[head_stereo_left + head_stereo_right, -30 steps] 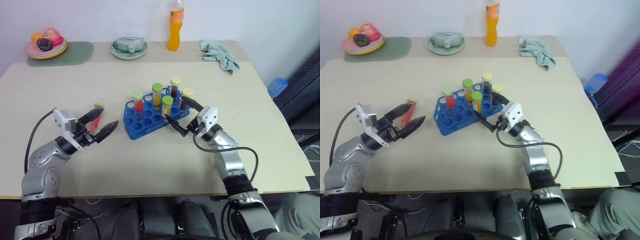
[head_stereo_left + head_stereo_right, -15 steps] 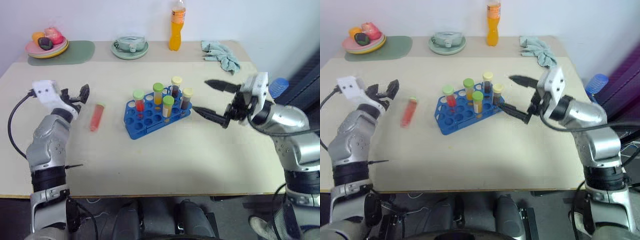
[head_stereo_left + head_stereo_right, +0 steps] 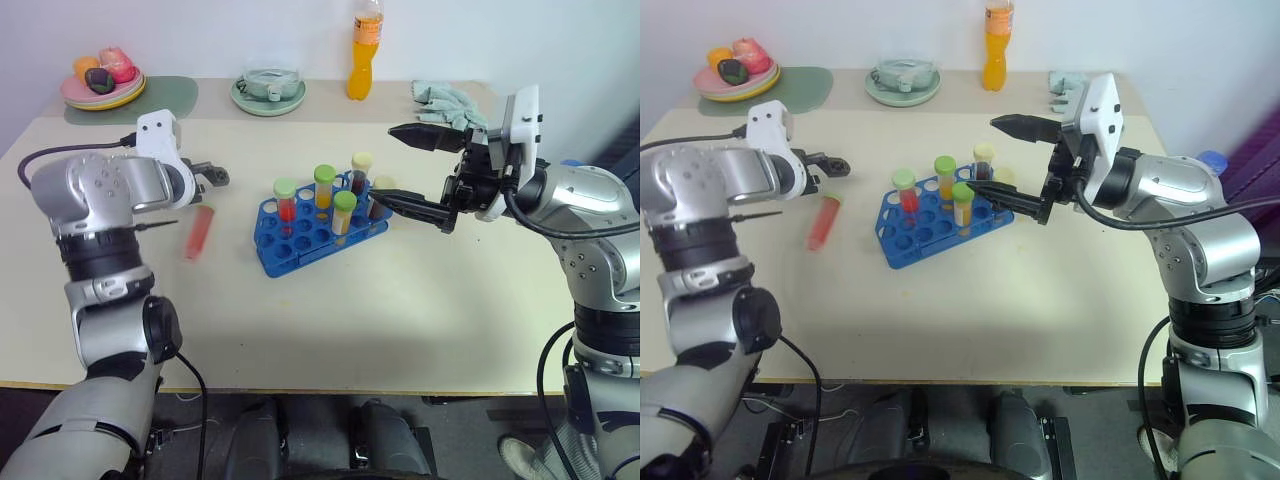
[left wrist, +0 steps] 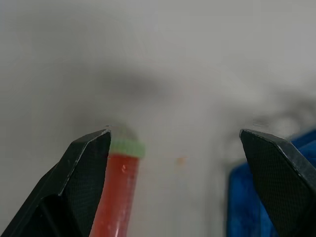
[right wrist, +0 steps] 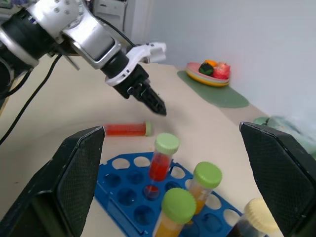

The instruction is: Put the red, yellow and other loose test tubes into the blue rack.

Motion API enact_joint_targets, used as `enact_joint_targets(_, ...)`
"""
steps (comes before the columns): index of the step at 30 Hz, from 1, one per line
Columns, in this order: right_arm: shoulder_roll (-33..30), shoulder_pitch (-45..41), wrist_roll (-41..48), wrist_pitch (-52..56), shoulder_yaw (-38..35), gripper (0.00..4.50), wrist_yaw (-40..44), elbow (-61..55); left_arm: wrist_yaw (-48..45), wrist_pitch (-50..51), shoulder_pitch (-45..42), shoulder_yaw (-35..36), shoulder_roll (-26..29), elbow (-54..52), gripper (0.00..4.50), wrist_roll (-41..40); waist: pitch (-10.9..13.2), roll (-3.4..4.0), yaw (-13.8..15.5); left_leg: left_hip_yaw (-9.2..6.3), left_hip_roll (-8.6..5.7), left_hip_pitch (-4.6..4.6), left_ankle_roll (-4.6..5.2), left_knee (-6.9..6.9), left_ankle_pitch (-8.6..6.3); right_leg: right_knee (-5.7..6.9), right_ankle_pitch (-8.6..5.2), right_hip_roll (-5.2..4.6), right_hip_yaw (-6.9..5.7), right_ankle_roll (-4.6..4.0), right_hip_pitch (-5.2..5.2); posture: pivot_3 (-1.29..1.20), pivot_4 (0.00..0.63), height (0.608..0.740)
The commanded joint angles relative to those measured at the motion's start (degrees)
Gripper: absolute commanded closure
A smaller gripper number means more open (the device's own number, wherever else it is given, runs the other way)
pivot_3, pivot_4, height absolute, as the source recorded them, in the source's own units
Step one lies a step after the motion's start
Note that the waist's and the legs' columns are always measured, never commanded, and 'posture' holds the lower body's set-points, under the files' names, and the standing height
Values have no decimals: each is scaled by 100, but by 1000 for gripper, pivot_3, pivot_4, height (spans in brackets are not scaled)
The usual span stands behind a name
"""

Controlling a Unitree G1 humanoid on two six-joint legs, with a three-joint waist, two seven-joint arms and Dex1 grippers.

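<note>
One red tube [image 3: 198, 231] lies loose on the table just under the left gripper [image 3: 212, 176], which has swung over it, jaws spread and empty. Right gripper [image 3: 405, 168] has lifted above the rack [image 3: 277, 254], also wide open; pickup remains.

Arms are silver-grey metal shells with black joint bands. Each wrist has a white block, and a black cable loops off each forearm. Left gripper [image 3: 212, 176] and right gripper [image 3: 400, 168] both have pointy black textured fingers [image 4: 84, 173].
</note>
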Motion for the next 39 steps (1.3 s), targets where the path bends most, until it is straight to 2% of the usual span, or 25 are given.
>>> enact_joint_targets(1,14,-60,-77,-99,-5,37,0,-59,44,222,-466,92,57,599,238,387,0,0,1,2,0,0,-1,0,1,1,0,0,0,0,-1,0,150,740)
enact_joint_targets(5,19,-106,-199,-186,42,37,47,64,129,240,-851,140,96,1317,238,790,1,-2,7,11,0,0,-2,1,1,1,0,0,0,0,-2,0,150,740)
enact_joint_targets(10,45,-117,-266,-200,64,37,29,103,100,363,-1169,225,168,1720,238,1131,4,-7,9,14,0,-7,-3,0,1,1,0,0,-1,0,-8,0,150,740)
enact_joint_targets(18,226,-77,-416,-332,145,37,12,179,-99,-19,-1497,66,271,2930,238,1518,5,-8,11,17,0,-12,-4,3,3,6,0,0,-1,0,-14,0,150,740)
enact_joint_targets(25,245,-24,-450,-332,116,37,-36,116,-437,-643,-1900,-351,352,4002,238,1765,7,-11,16,14,-1,-60,-4,18,3,14,0,0,-6,1,-58,0,150,740)
enact_joint_targets(36,218,137,-410,-232,87,37,-201,-89,-1404,-1359,-2150,-1280,419,5087,238,2179,7,-11,6,16,-1,-63,-6,23,4,25,0,0,-6,1,-66,0,150,740)
enact_joint_targets(39,219,181,-410,-218,78,0,-248,-126,-1565,-1438,-2158,-1385,413,5213,1042,2245,7,-11,4,16,0,-64,-6,24,4,26,0,1,-6,1,-68,0,150,740)
